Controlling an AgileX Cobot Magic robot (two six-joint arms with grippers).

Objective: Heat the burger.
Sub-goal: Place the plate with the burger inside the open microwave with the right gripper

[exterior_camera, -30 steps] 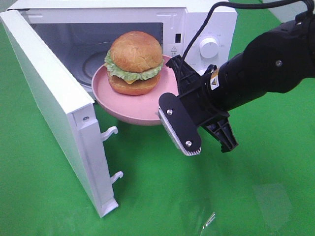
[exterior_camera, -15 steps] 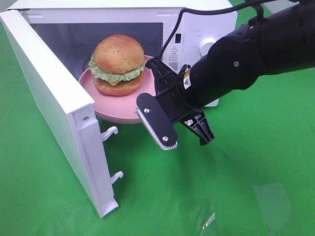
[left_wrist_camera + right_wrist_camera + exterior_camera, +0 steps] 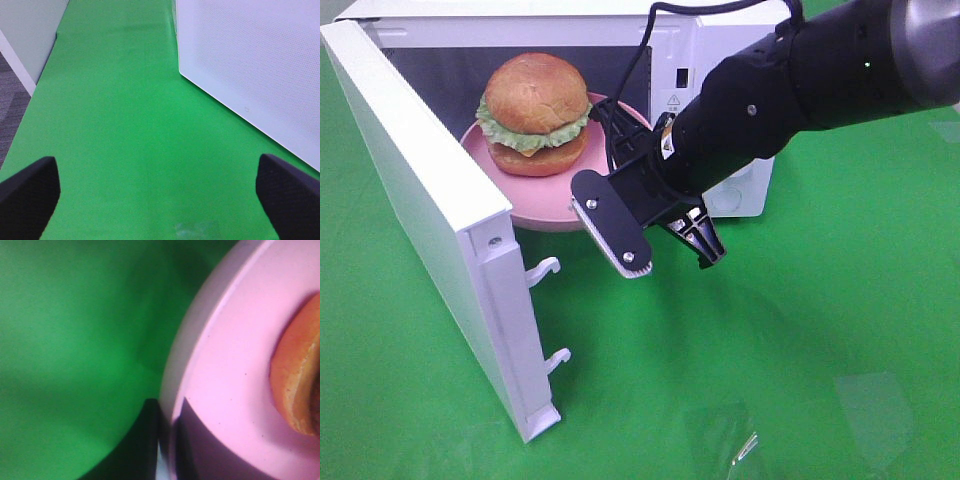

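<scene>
burger (image 3: 535, 110) on plate (image 3: 552, 207), plate at microwave (image 3: 715, 40) mouth, door (image 3: 420, 190) left

High overview — wrist seemingly against plate (image 3: 225, 365)

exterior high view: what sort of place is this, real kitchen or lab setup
Probably a robot lab bench, not a kitchen: a white microwave sits door-open on a plain green cloth, and the robot's right pincer holds a pink plate with a burger.
</scene>
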